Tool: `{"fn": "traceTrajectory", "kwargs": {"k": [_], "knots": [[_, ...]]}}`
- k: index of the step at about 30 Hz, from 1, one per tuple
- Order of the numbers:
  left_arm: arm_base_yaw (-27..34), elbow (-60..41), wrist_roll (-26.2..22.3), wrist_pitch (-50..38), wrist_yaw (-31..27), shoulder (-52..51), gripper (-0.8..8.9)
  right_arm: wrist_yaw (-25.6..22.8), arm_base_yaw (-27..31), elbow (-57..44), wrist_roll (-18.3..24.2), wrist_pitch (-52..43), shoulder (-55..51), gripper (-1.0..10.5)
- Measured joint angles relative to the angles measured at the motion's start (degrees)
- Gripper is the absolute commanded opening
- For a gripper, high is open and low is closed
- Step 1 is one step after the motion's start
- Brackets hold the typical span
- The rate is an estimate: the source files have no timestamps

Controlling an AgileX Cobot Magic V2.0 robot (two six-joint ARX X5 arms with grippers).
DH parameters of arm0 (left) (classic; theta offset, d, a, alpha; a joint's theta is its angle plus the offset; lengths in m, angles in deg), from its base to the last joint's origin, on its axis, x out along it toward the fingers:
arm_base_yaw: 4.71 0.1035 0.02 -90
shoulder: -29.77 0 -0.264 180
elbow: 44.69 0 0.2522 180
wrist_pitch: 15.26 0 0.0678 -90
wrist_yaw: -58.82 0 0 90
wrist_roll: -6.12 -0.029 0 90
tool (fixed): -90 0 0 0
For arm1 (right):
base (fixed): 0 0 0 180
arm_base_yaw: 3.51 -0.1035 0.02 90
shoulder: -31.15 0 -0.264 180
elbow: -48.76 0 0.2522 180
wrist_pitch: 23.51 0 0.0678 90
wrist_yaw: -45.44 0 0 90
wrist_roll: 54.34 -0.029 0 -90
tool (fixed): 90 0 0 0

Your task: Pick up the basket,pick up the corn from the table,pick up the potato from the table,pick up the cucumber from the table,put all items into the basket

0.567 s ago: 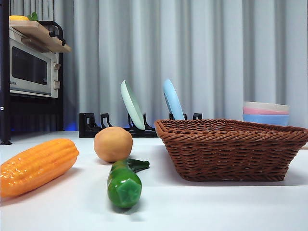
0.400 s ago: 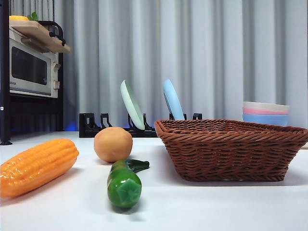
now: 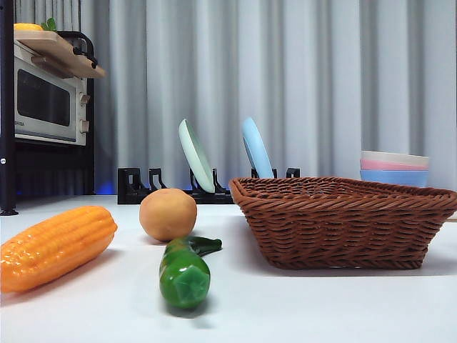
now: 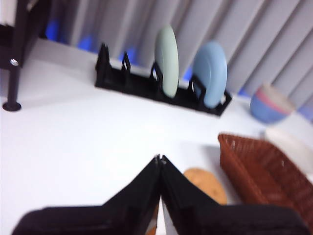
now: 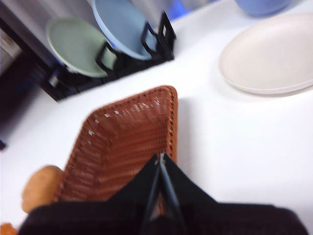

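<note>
Both hands clenched, grasping nothing; right hand (image 5: 160, 157) hangs short of the basket (image 5: 124, 142); advise opening, then descending squarely over the nearest rim; vegetables untouched

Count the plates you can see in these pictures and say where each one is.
3. A green plate and a blue plate stand upright in the black rack behind the basket. A white plate lies flat on the table beside the basket.

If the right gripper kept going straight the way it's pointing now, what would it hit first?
Probably the basket. The right gripper, fingers shut, points over its woven inside toward the far rim. Depth is unclear, so it might pass above the rim toward the plate rack instead.
</note>
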Motion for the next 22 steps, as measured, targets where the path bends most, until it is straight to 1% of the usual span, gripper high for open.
{"fn": "traceTrajectory", "kwargs": {"k": [5,6,8,10,11,14,15,17,22], "knots": [[0.00,7.15,-6.32,6.62,2.45,10.19,-0.06,0.11,0.00,9.31,5.75,8.04,11.13,-0.2],[0.00,8.76,-7.54,8.24,2.67,12.41,-0.05,0.74,0.00,11.08,7.04,9.94,13.31,-0.2],[0.00,11.67,-9.57,10.95,2.73,16.33,-0.04,3.04,0.00,14.05,9.51,13.16,17.09,-0.2],[0.00,14.23,-11.41,12.72,3.41,20.50,0.09,6.25,0.00,16.39,12.09,15.72,20.59,0.2],[0.00,15.06,-12.07,13.25,4.13,22.05,0.32,7.15,0.00,17.03,12.87,16.09,21.81,0.6],[0.00,16.79,-13.18,13.70,8.22,25.77,2.54,7.50,-0.04,18.08,14.34,16.13,24.57,2.5],[0.00,17.11,-13.29,13.62,9.62,26.58,2.95,7.50,-0.04,18.10,14.56,16.13,25.05,3.1],[0.00,17.42,-13.29,13.55,11.04,27.58,2.95,7.50,-0.04,18.10,14.80,15.87,25.57,3.5],[-0.09,17.42,-13.27,13.40,11.52,28.39,2.93,7.50,-0.04,18.23,14.86,10.78,27.61,3.5]]}}
